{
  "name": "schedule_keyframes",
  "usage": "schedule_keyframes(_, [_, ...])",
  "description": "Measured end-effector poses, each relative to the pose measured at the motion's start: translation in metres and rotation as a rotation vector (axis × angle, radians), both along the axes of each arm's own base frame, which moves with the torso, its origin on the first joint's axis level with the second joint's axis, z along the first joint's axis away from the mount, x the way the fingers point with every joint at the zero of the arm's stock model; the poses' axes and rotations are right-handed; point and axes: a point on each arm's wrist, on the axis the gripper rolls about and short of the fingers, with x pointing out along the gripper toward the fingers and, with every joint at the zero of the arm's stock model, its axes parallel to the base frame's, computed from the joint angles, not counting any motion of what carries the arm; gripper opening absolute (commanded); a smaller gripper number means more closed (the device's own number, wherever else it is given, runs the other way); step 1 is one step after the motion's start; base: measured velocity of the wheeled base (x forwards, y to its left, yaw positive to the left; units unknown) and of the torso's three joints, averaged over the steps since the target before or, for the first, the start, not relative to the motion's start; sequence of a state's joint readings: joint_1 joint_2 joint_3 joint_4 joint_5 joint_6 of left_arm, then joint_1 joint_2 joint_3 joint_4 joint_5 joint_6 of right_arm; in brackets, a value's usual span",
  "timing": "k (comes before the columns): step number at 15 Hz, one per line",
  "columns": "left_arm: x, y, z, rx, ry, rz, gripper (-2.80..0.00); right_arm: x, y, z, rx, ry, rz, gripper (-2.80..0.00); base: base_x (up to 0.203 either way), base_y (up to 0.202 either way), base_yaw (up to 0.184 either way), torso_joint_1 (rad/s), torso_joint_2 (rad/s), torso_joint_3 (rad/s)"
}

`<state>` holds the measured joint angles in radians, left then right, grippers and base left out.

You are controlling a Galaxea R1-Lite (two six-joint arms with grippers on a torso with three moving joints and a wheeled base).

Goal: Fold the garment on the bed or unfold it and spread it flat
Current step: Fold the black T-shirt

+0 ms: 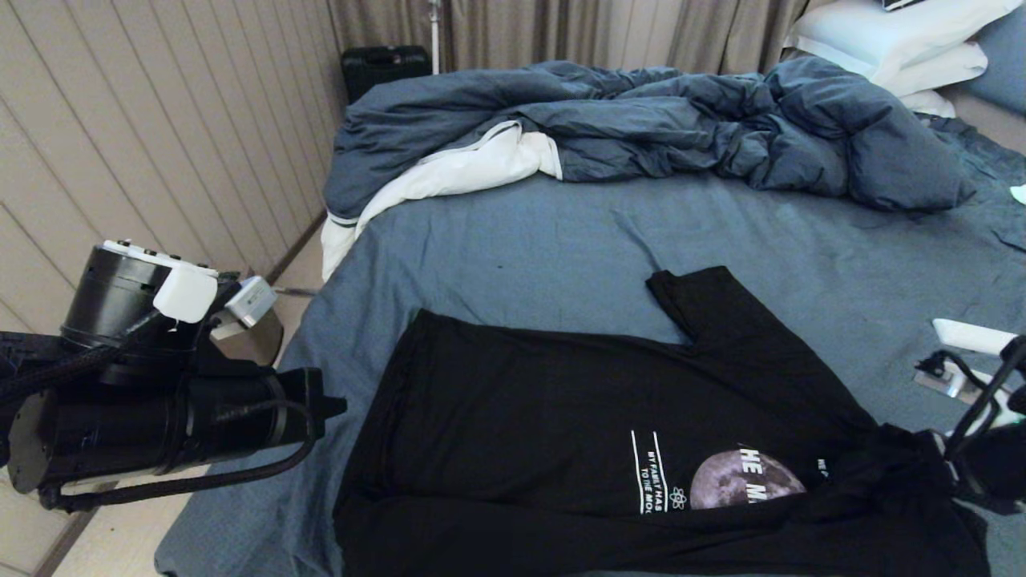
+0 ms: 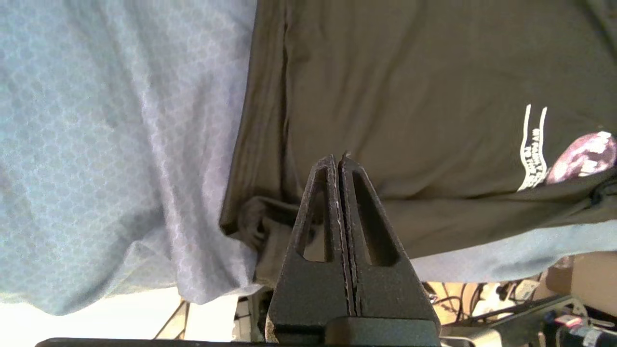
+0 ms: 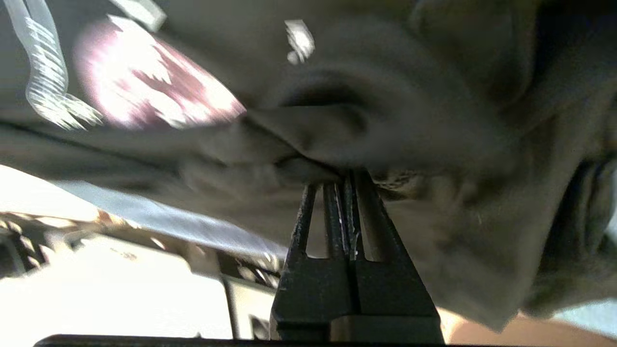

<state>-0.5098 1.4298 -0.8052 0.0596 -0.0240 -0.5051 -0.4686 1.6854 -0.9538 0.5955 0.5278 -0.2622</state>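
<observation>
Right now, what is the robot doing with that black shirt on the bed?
The robot is working on a black T-shirt lying on the bed. Its right claw is shut on a bunched bit of the shirt near the moon picture, at the near right side. The left claw is shut too, holding nothing, over the shirt's left edge. The blue duvet is heaped farther back.
</observation>
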Motion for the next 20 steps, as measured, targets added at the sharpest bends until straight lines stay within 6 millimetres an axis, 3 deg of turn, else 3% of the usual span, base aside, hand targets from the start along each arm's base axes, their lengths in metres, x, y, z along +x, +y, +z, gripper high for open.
schedule_keyframes(5, [0.007, 0.003, 0.010, -0.018, -0.035, 0.026, -2.80, 0.024, 0.011, 0.030, 0.004, -0.100, -0.004, -2.80, 0.000, 0.000, 0.000, 0.000, 0.00, 0.000])
schedule_keyframes(8, [0.012, 0.006, 0.014, -0.026, -0.045, 0.044, -2.80, 0.045, 0.013, 0.037, 0.017, -0.126, -0.020, -2.80, 0.000, 0.000, 0.000, 0.000, 0.00, 0.000])
schedule_keyframes(14, [0.014, 0.006, 0.013, -0.029, -0.039, 0.050, -2.80, 0.094, 0.012, 0.029, 0.058, -0.113, -0.057, -2.80, 0.000, 0.000, 0.000, 0.000, 0.00, 0.000])
schedule_keyframes(20, [0.014, 0.006, 0.013, -0.030, -0.036, 0.049, -2.80, 0.111, 0.022, 0.022, 0.067, -0.094, -0.035, -2.80, 0.000, 0.000, 0.000, 0.000, 0.00, 0.000])
